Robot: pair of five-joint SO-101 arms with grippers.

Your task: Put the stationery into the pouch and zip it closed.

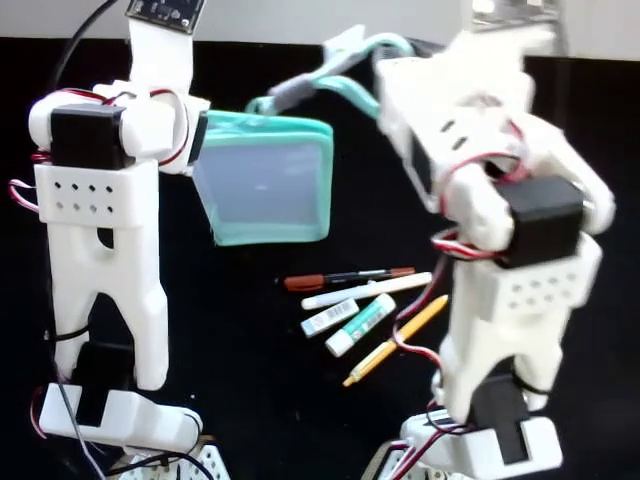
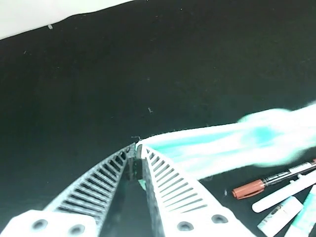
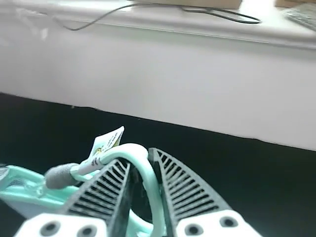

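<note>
A teal pouch (image 1: 265, 185) hangs above the black table, held between both arms. My left gripper (image 1: 198, 140) is shut on its side edge; in the left wrist view the fingertips (image 2: 137, 146) pinch the pouch's rim (image 2: 232, 143). My right gripper (image 1: 370, 62) is shut on the pouch's teal strap loop (image 3: 143, 170), next to a small tag (image 3: 106, 142). Below the pouch lie a brown marker (image 1: 345, 277), a white pen (image 1: 365, 290), a small white stick (image 1: 329, 317), a teal-and-white tube (image 1: 360, 325) and a yellow pencil (image 1: 396, 340).
The stationery lies in a cluster between the two arm bases (image 1: 120, 415) (image 1: 480, 445). A pale wall (image 3: 197, 89) runs along the table's far edge. Red and black cables hang at both arms.
</note>
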